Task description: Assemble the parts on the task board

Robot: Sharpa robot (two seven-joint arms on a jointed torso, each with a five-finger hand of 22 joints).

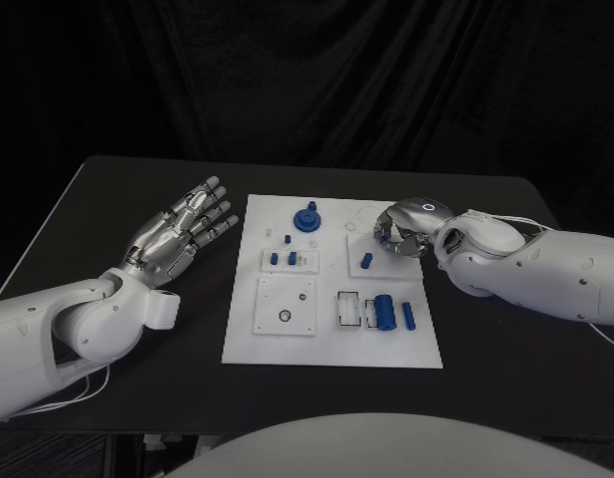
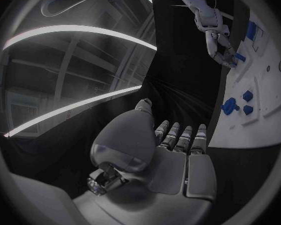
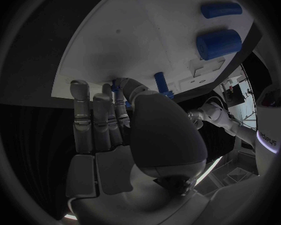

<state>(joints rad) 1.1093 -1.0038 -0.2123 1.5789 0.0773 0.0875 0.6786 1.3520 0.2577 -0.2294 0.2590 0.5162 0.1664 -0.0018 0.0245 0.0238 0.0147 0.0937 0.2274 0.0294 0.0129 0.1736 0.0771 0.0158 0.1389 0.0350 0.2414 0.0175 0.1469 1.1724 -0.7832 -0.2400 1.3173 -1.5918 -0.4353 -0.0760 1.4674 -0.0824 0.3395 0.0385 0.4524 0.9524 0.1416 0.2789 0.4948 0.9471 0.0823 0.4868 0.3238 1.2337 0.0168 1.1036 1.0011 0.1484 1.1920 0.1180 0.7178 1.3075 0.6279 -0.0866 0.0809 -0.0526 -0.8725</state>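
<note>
The left robot hand (image 1: 180,232) hovers open, fingers spread, above the counter (image 1: 105,199) beside the white board (image 1: 250,344). The right robot hand (image 1: 400,231) curls over the board's far corner; it appears to grasp a small blue peg.

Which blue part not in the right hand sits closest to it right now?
The small blue peg on the right-centre plate, just beside the right hand; the cylinders lie nearer the board's front edge.
</note>
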